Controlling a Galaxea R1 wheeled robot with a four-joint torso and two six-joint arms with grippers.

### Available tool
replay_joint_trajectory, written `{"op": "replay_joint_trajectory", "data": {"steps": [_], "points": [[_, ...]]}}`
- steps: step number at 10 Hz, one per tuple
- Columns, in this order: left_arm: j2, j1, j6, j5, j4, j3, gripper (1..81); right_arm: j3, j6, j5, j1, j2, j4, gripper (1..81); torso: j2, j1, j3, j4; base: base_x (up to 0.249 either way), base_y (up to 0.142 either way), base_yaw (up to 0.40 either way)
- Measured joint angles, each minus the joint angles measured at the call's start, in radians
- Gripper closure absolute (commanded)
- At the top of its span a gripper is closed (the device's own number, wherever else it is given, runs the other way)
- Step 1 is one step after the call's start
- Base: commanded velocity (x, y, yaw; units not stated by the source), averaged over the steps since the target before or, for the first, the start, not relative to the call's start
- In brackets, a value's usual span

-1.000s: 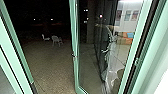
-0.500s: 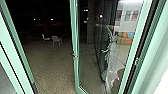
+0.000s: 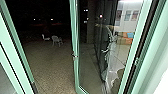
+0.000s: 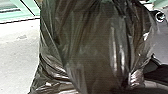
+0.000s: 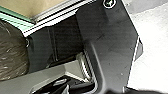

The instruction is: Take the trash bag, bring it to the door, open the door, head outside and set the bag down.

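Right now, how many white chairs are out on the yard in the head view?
2. One white chair stands farther left on the paving; the other chair is just right of it, closer in the picture to the glass door. The dark beyond may hide more.

High head view over yard [image 3: 51, 67] (angled down)

Robot's dark plate [image 5: 112, 42], jointed bar [image 5: 47, 76] beside

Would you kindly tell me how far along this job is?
Pickup and carry look done: the dark trash bag shows close by the left wrist camera, and the robot is at the glass door, which stands open. Going out onto the paved yard seems in hand; setting the bag down remains.
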Motion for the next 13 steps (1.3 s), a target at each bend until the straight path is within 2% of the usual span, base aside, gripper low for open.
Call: {"op": "replay_joint_trajectory", "data": {"steps": [7,8,9,11,12,13], "points": [[0.0,0.001,0.0,0.001,0.0,0.0,81.1,0.0,0.0,0.0,-0.003,0.0,0.0,1.0,-0.001,-0.001,0.0,0.003,0.09,0.0,0.0],[0.001,-0.005,0.0,-0.001,0.0,0.0,81.1,0.0,0.0,0.0,-0.003,0.0,0.0,1.0,-0.001,-0.001,0.0,0.015,0.09,0.0,0.0],[0.0,-0.007,0.0,-0.002,0.0,0.0,81.1,0.0,0.0,0.0,-0.006,0.0,0.0,1.0,-0.001,-0.002,0.0,0.042,0.09,0.0,0.0],[0.0,-0.004,0.0,-0.001,0.0,0.0,81.1,0.0,0.0,0.0,-0.005,0.0,0.0,1.0,-0.001,-0.001,-0.005,0.107,0.09,0.0,0.0],[0.001,0.0,0.0,0.0,0.0,0.0,81.1,0.0,0.0,0.001,-0.001,0.0,0.0,1.0,-0.001,-0.001,-0.006,0.126,0.09,0.0,0.0],[0.001,0.001,0.0,0.0,0.0,0.0,81.1,0.0,0.0,0.003,0.007,-0.001,0.0,1.0,-0.001,-0.001,-0.006,0.13,0.09,0.0,0.0]]}}
